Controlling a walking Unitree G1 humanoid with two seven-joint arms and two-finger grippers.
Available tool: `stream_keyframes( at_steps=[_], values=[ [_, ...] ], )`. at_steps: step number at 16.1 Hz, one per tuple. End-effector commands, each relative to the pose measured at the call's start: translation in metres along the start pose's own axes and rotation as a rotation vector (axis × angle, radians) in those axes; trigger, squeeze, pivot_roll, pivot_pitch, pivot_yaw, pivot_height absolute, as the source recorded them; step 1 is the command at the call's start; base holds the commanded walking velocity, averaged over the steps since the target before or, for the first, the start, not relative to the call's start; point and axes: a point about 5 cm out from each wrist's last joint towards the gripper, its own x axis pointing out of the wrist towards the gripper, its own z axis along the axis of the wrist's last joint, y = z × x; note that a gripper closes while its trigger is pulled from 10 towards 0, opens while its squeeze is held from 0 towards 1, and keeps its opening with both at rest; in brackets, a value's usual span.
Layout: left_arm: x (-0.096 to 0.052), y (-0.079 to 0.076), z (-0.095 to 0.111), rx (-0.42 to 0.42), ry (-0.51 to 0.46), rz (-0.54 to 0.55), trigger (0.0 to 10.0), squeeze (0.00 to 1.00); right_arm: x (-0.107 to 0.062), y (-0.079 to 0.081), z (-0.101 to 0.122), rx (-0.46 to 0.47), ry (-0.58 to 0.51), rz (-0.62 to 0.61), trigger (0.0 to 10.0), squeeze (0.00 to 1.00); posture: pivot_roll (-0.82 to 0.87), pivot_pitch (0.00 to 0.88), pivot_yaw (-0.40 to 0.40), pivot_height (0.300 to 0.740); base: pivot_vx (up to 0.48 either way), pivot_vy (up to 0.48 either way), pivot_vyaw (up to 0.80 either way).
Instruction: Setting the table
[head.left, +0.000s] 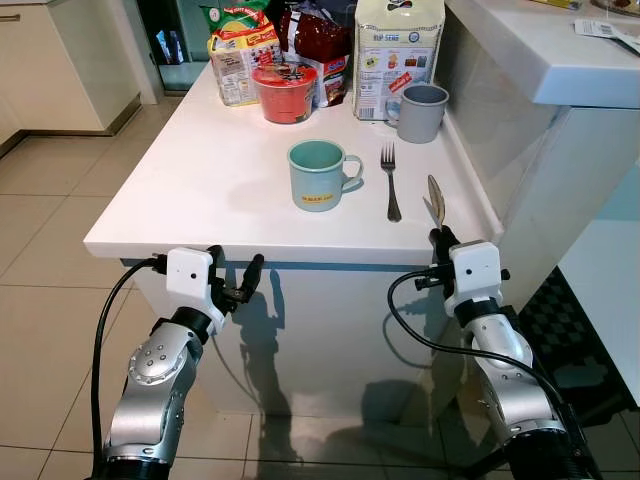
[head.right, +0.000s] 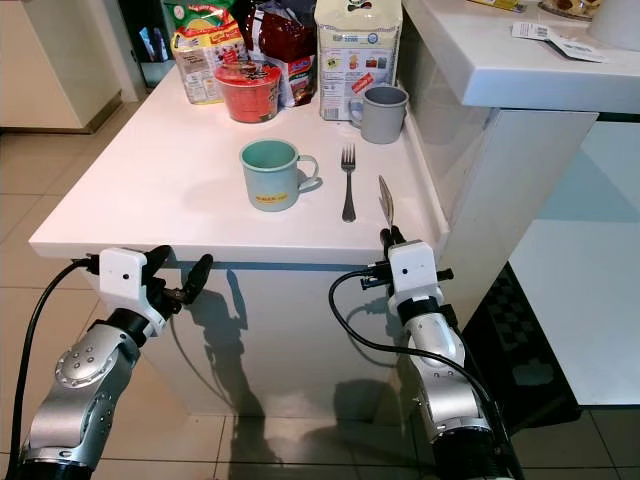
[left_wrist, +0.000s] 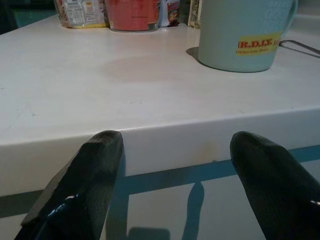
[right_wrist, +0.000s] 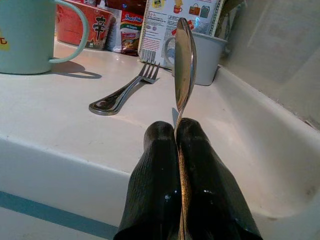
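Your right gripper (head.left: 438, 236) was pinched tight on the spoon (head.left: 436, 199), bowl up, at the table's (head.left: 200, 190) near edge; your left gripper (head.left: 236, 272) hung open and empty, level with it. Beyond lay the fork (head.left: 390, 181) beside the green mug (head.left: 319, 174). I'd say you were placing cutlery: next, lay the spoon flat just right of the fork.

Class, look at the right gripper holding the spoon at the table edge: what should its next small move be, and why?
Probably carry the spoon forward and lower it onto the table just right of the fork. The right gripper is shut on it at the edge, and bare table lies beside the fork.
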Motion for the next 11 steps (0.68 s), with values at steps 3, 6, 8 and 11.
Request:
stream_keyframes(
  at_steps=[3,6,8,11],
  values=[
    [0.0042,-0.0005,0.003,0.023,-0.012,0.003,10.0,0.0,0.0014,0.0025,-0.0042,-0.005,0.027,0.017,0.0,0.0,0.05,0.0,0.028,0.74,0.0,0.0,0.0],
    [0.0049,-0.0027,0.0017,0.026,-0.01,-0.001,10.0,0.0,0.0003,0.0021,-0.0057,-0.008,0.033,0.019,0.0,0.0,0.04,0.0,0.022,0.74,0.0,0.0,0.0],
    [0.0056,-0.0031,0.001,0.034,-0.008,0.006,10.0,0.0,-0.0004,0.001,-0.0072,-0.009,0.039,0.021,0.0,0.0,0.04,0.0,0.02,0.74,-0.424,0.0,0.0],
    [0.0059,-0.0029,0.0013,0.037,-0.01,0.009,10.0,0.0,-0.0006,0.0014,-0.0077,-0.009,0.041,0.023,0.0,0.0,0.04,0.0,0.017,0.74,-0.48,0.0,0.0]
  ],
)
